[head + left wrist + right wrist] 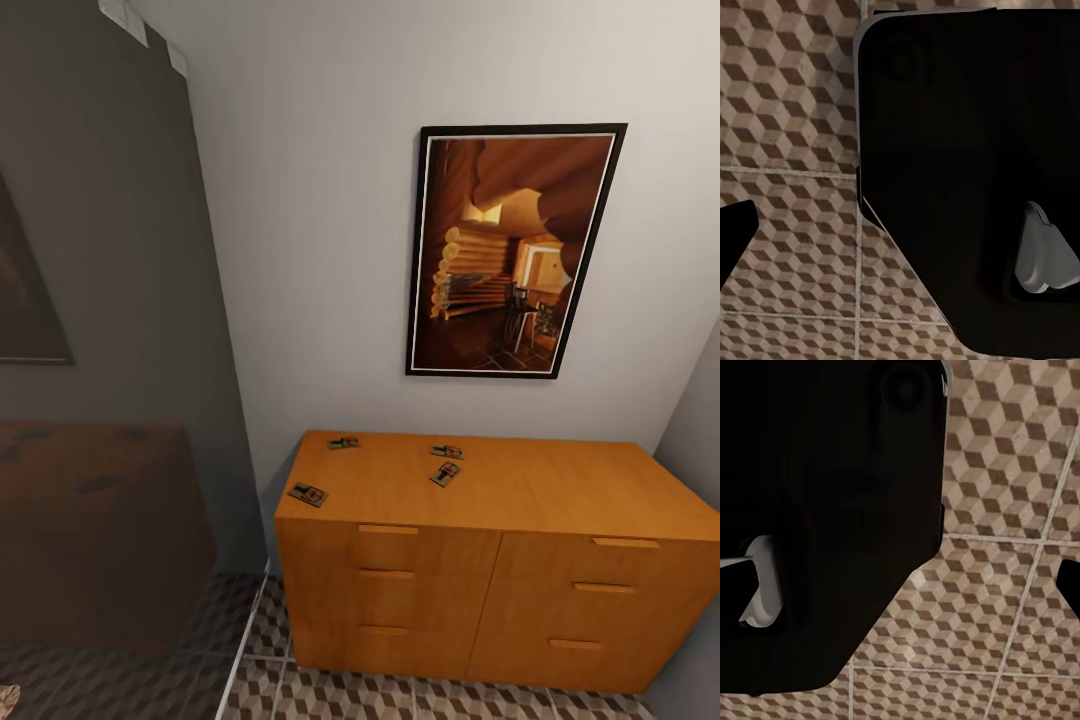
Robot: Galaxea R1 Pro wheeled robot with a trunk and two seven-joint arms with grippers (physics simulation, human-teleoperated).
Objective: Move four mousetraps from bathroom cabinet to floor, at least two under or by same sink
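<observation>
Mousetraps, four tiny flat brown wooden boards (308, 493) (343, 442) (447, 452) (445, 474), lying atop low orange-brown wooden cabinet (480, 560); finger state of both grippers cannot be told; risk: thin boards slipping from a shallow pinch.

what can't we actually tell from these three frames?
- Four small brown wooden mousetraps on the orange-brown wooden cabinet, head view: too small to tell whether armed.
- Cabinet's right end: cut off by the picture's edge.
- Both wrist views: dark robot bodywork blocks much of the cube-patterned tiled floor; whether either tool is open cannot be told.
</observation>
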